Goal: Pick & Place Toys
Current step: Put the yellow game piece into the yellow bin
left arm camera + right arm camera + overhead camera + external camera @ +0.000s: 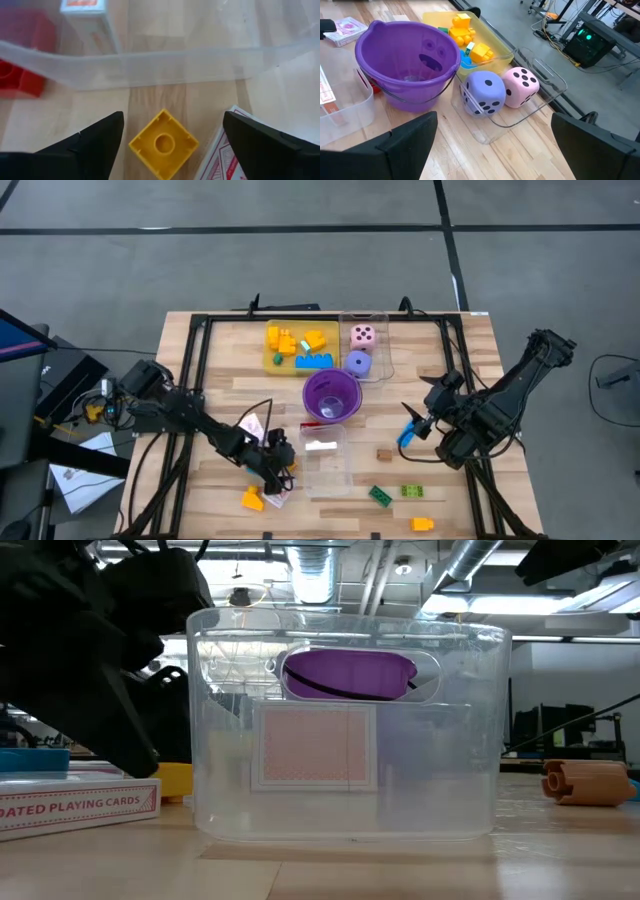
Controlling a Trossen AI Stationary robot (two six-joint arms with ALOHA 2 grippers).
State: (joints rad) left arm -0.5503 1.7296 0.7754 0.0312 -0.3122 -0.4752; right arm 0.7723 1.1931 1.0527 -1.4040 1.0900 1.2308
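Yellow brick [163, 144] sitting between the spread fingers of the left gripper [275, 471], not clamped yet.

Left gripper is hovering low over the tabletop [220, 360], fingers apart, brick centred below and between them, turned diamond-wise to the fingers. Card box [220, 157] is lying just beside one finger; clear tray [165, 62] wall is standing just ahead, red brick [20, 75] beyond it to one side. Risks, my read: fingers closing on corners instead of flats, so the brick is twisting or squirting out; the finger beside the card box catching its edge and dragging it. Right gripper [425, 423] is waiting wide open, well apart, facing the purple cup [407, 62] and dice [520, 87].
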